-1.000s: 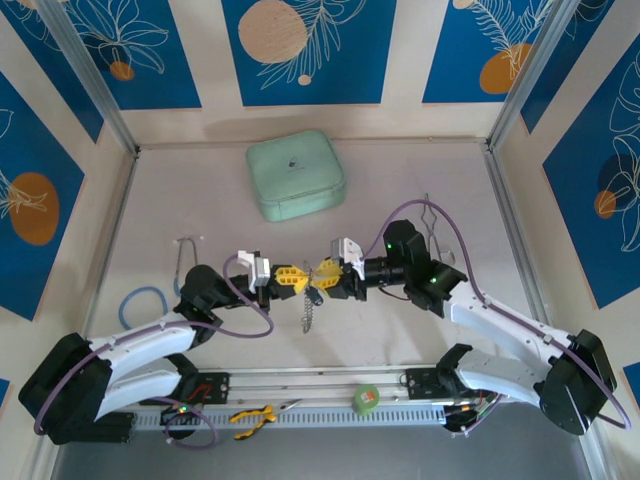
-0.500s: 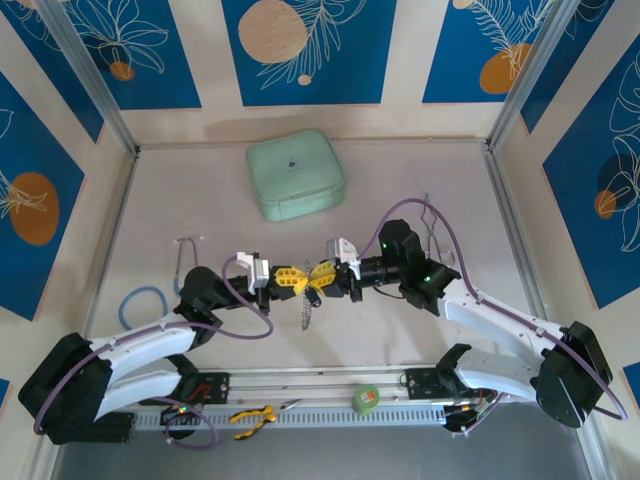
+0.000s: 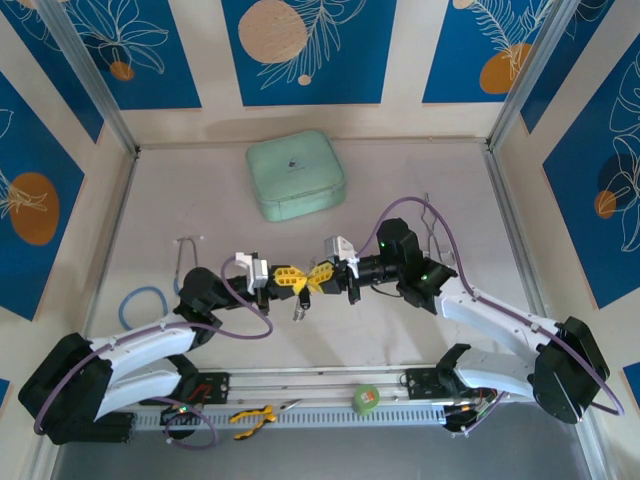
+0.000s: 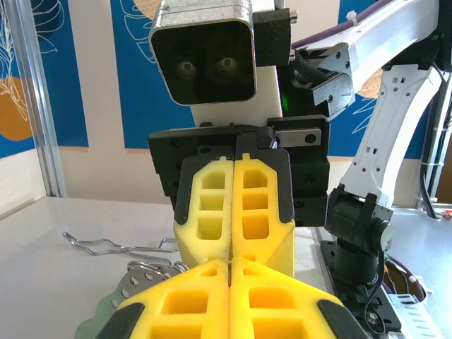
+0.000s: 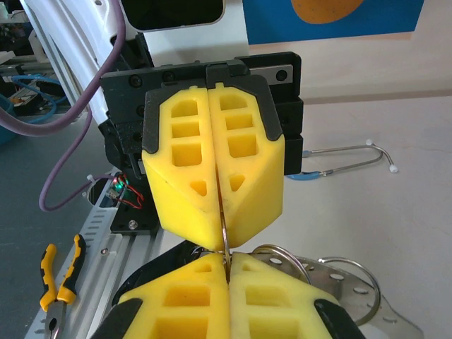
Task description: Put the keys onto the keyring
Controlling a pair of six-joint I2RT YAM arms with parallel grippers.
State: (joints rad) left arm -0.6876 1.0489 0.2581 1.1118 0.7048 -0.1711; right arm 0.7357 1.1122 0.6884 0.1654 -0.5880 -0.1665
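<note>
Above the middle of the table my left gripper [image 3: 296,279] and right gripper [image 3: 322,278] meet tip to tip, both shut. A thin silver wire of the keyring [image 5: 224,236] runs through both pairs of yellow fingers [image 5: 254,191], pinched in each. Its perforated metal plate dangles below the fingertips. In the right wrist view the same silver edge [image 4: 231,260] shows in the seam between my left gripper [image 4: 231,264] and the opposing right fingers [image 4: 258,212]. Silver rings [image 5: 282,256] and the perforated metal plate [image 5: 346,286] hang beneath. A black-headed key hangs in view just below the fingers.
A mint-green case [image 3: 296,174] sits at the back. A blue cord loop [image 3: 140,300] and a thin rod with a blue end [image 3: 183,255] lie at the left, a bent wire tool [image 3: 432,225] at the right. Green tape roll [image 3: 366,398] and yellow pliers [image 3: 252,417] rest on the front rail.
My right gripper has closed its fingers and shifted slightly left against the left gripper. The dangling plate hangs shorter and a little further left than before.
</note>
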